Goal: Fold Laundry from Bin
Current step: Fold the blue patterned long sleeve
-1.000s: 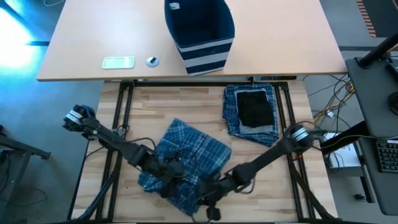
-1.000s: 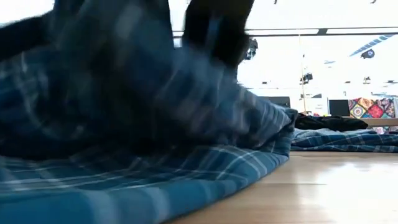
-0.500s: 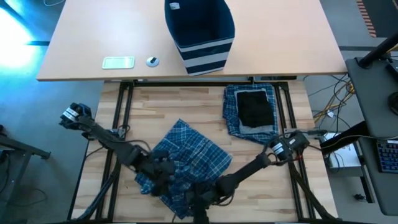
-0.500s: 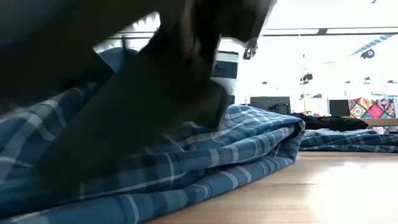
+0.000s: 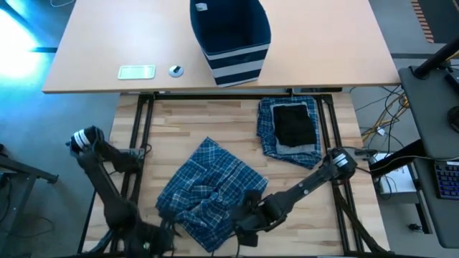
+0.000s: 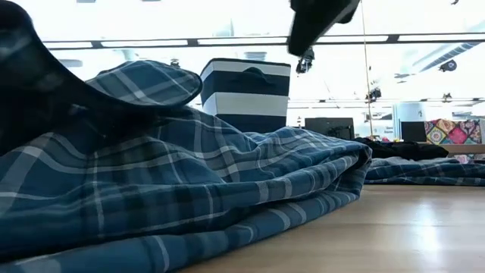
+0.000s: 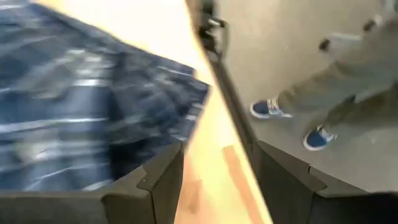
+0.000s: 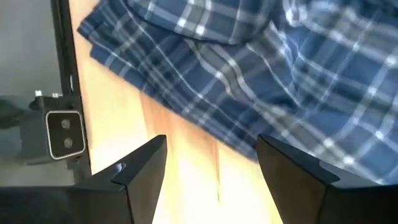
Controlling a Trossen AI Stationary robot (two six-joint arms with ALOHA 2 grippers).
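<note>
The laundry's blue-and-white plaid garment [image 5: 208,190] lies rumpled on the wooden table [image 5: 330,215], near its front edge. It fills the left of the low view [image 6: 167,189]. My left gripper [image 7: 217,168] stands open off the garment's near-left corner, over the table's near edge [image 5: 161,238]. My right gripper [image 8: 211,149] is open above bare wood just right of the garment's near end [image 5: 245,221]. Neither has anything between its fingers. The striped navy bin [image 5: 229,36] stands on the far table.
A folded plaid stack with a black piece on top [image 5: 290,127] lies at the far right of the table. A pale flat object [image 5: 136,72] and a small round one [image 5: 176,70] sit beside the bin. A person's legs and blue shoes [image 7: 311,118] stand beyond the near edge.
Both grippers have come off the plaid garment. My left gripper has swung toward the table's near-left corner. My right gripper has shifted a little at the same height and turned. The garment, bunched up under them before, has settled in loose folds on the table.
</note>
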